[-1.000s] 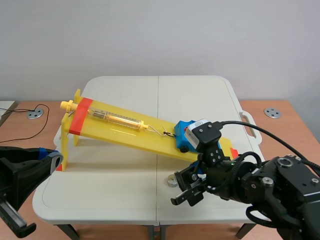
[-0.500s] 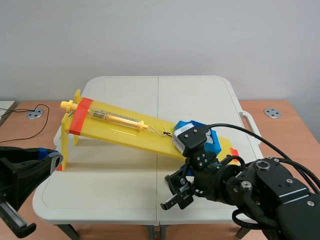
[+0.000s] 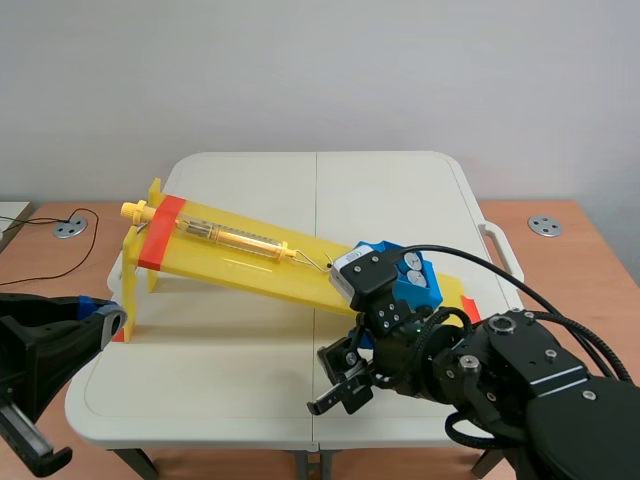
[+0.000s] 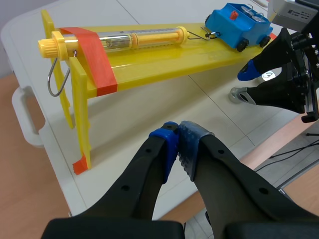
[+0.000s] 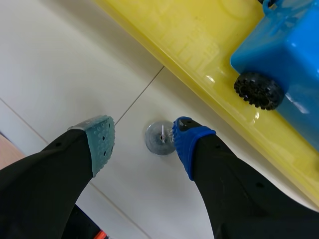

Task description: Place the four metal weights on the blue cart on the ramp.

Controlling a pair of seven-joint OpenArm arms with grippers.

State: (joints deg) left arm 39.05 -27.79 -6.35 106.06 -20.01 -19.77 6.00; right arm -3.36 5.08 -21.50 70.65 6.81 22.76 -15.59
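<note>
A small round metal weight point(image 5: 159, 138) lies on the white table beside the low end of the yellow ramp point(image 5: 199, 45). My right gripper point(image 5: 144, 142) stands open around it, the blue pad almost touching its edge. The blue cart point(image 3: 400, 280) sits on the ramp's low end, hooked to the spring scale point(image 3: 235, 238), with round weights point(image 3: 410, 265) in its top. In the scene view the right gripper point(image 3: 335, 380) hides the table weight. From the left wrist view the weight point(image 4: 238, 94) shows under the right gripper's fingers point(image 4: 256, 69). My left gripper point(image 4: 177, 137) is shut on nothing, near the table's left corner.
The ramp's raised end stands on yellow legs point(image 3: 135, 275) at the table's left, with red tape point(image 3: 160, 232) across it. The table top is close under the right gripper. Wooden desks flank the table, with a cable point(image 3: 50, 262) at the left.
My right gripper has swung left and down from beside the cart to straddle the weight on the table. The cart's top now shows. The left arm has kept still.
</note>
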